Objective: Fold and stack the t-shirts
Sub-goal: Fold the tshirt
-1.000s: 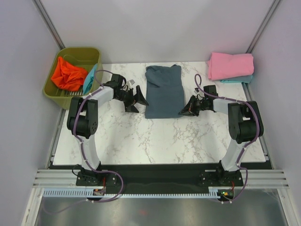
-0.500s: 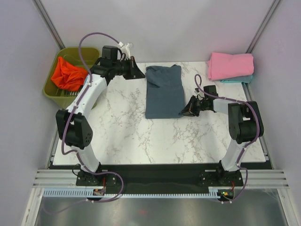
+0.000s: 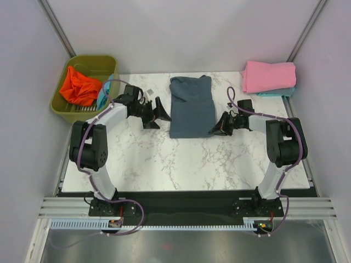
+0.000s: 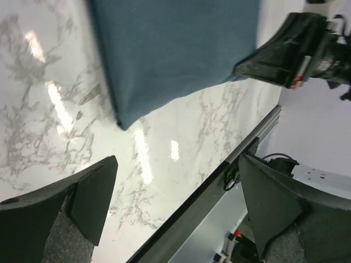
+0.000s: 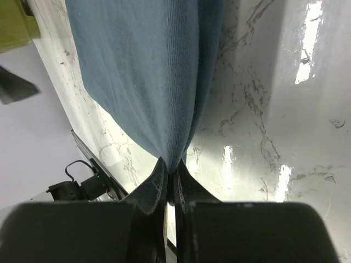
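A folded dark slate blue-grey t-shirt (image 3: 191,106) lies in the middle of the marble table (image 3: 164,159). My right gripper (image 3: 215,131) is shut on its near right corner (image 5: 171,164), low at the table. My left gripper (image 3: 159,114) is open and empty, just left of the shirt's left edge; the shirt also shows in the left wrist view (image 4: 175,49). A folded pink t-shirt (image 3: 269,76) lies on a teal one (image 3: 277,92) at the back right corner. An orange-red t-shirt (image 3: 80,86) lies crumpled in the bin.
An olive-green plastic bin (image 3: 88,63) stands off the table's back left corner, with a teal cloth (image 3: 104,93) inside it against its right side. Grey walls enclose the table on three sides. The near table edge has a black rail (image 4: 203,192).
My left arm swung up and back toward the bin half a second ago, then came back down beside the shirt's left edge. The right gripper has stayed on the shirt's corner.
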`<state>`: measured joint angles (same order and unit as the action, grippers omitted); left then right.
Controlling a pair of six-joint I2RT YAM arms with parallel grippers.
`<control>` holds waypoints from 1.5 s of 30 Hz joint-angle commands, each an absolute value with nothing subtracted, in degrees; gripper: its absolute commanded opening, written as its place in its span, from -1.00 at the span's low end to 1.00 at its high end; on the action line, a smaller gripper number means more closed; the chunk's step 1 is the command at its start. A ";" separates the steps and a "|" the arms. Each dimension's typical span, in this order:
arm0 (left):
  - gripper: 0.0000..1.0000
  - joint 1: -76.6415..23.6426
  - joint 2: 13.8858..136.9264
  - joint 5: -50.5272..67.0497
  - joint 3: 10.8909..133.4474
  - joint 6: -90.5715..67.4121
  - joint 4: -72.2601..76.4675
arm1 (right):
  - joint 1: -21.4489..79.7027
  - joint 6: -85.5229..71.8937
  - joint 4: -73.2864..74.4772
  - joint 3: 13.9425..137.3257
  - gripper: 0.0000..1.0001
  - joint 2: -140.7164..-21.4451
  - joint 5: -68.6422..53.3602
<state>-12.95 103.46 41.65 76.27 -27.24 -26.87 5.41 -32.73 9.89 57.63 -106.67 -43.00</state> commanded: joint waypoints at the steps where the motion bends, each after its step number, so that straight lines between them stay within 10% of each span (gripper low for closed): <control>1: 0.99 -12.48 104.67 45.35 71.30 -31.73 -24.17 | 5.27 -31.73 9.41 57.13 -1.00 -104.94 -42.71; 21: 0.99 -16.87 121.90 49.18 75.41 -35.91 -22.78 | 4.57 -31.20 10.02 58.09 -1.00 -106.79 -43.15; 22: 0.13 -17.31 122.25 49.39 75.93 -37.77 -17.37 | 4.48 -31.20 10.02 58.18 -1.00 -106.70 -43.15; 27: -0.34 -17.84 122.87 48.52 76.12 -38.32 -17.40 | 3.96 -31.11 10.11 57.92 -1.00 -106.79 -43.07; 39: -0.35 -17.93 119.54 48.34 75.15 -38.23 -17.67 | 3.78 -31.11 10.02 58.71 -1.00 -107.58 -42.80; 41: -0.95 -17.84 118.22 47.47 76.20 -34.72 -20.72 | 3.87 -31.29 10.11 59.06 -1.00 -106.88 -43.15; 45: -0.96 -17.67 112.08 47.20 78.05 -32.61 -23.46 | 3.78 -30.85 11.07 60.12 -1.00 -104.59 -44.03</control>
<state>-17.85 119.74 47.62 75.18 -35.53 -21.30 3.97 -31.88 10.87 57.78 -106.94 -43.07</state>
